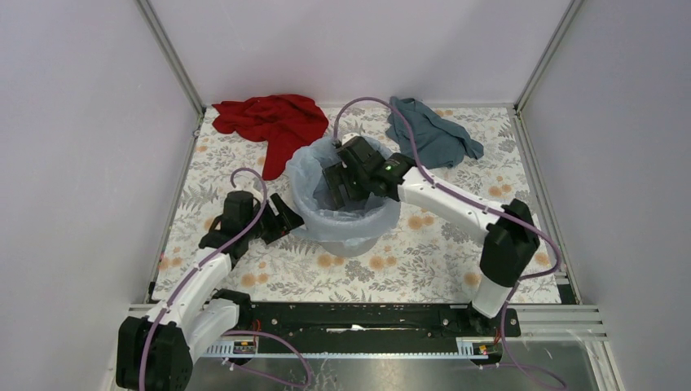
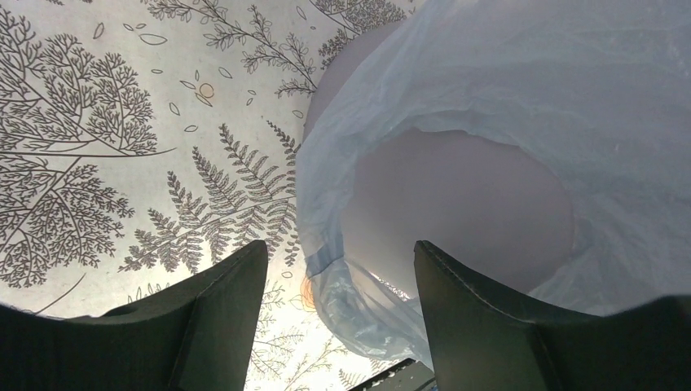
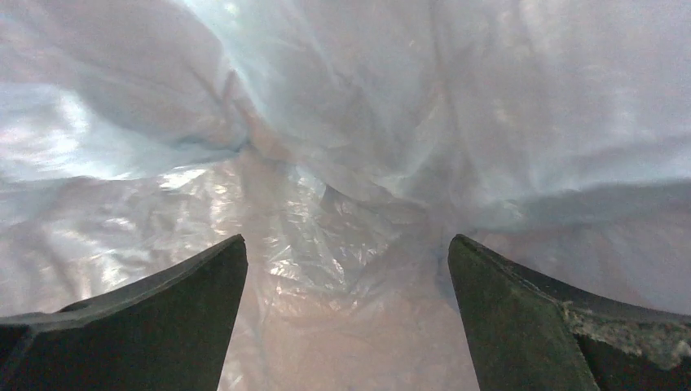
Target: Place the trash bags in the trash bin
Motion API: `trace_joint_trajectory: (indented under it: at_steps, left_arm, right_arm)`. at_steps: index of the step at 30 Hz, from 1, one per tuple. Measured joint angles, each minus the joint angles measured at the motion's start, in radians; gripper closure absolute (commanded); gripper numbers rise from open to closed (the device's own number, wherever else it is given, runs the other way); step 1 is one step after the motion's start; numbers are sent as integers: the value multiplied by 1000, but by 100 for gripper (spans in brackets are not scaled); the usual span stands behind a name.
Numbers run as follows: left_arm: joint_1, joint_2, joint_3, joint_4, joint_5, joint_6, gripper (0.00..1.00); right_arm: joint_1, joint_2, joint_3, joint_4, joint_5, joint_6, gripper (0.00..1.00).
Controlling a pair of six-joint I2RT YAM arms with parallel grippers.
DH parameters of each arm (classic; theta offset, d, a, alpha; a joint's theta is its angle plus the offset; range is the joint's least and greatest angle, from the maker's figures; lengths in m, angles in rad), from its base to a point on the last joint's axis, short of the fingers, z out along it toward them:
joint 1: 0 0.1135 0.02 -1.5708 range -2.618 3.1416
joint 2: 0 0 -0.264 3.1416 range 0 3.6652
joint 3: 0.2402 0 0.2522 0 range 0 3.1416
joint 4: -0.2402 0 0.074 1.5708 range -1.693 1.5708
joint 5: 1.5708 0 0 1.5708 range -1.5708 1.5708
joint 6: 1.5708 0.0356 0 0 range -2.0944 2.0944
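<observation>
The round light grey trash bin (image 1: 352, 243) stands mid-table with the pale blue translucent trash bag (image 1: 312, 169) lining it, its edge folded out over the rim. My right gripper (image 1: 336, 195) reaches down inside the bin. In the right wrist view it (image 3: 346, 244) is open, with only wrinkled bag film (image 3: 326, 122) ahead of it. My left gripper (image 1: 289, 218) sits low beside the bin's left wall. It (image 2: 341, 252) is open too, facing the bin wall (image 2: 464, 204) and a loose hanging edge of the bag (image 2: 367, 301), which neither finger touches.
A red cloth (image 1: 273, 122) lies at the back left and a teal-blue cloth (image 1: 428, 130) at the back right. The table has a floral cover (image 1: 424, 244). Enclosure walls close in both sides and the back, and a black rail (image 1: 367, 318) runs along the near edge.
</observation>
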State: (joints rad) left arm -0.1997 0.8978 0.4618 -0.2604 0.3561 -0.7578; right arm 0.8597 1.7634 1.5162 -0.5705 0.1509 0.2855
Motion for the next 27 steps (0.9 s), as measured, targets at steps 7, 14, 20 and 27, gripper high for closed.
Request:
trace_joint_trajectory:
  at_steps: [7,14,20,27]
  left_arm:
    - [-6,34,-8,35,18,-3,37]
    - [-22,66,-28,60,17,-6,45]
    - [-37,112,-42,77,1,-7,48]
    - [-45,113,-72,108,-24,-16,49]
  right_arm:
    - [5,-79,39,-37,-6,7,0]
    - [43,-32,-11,-17,-6,31,0]
    - [50,69,-104,87,-2,84,0]
    - [51,102,-175,177,60,143,1]
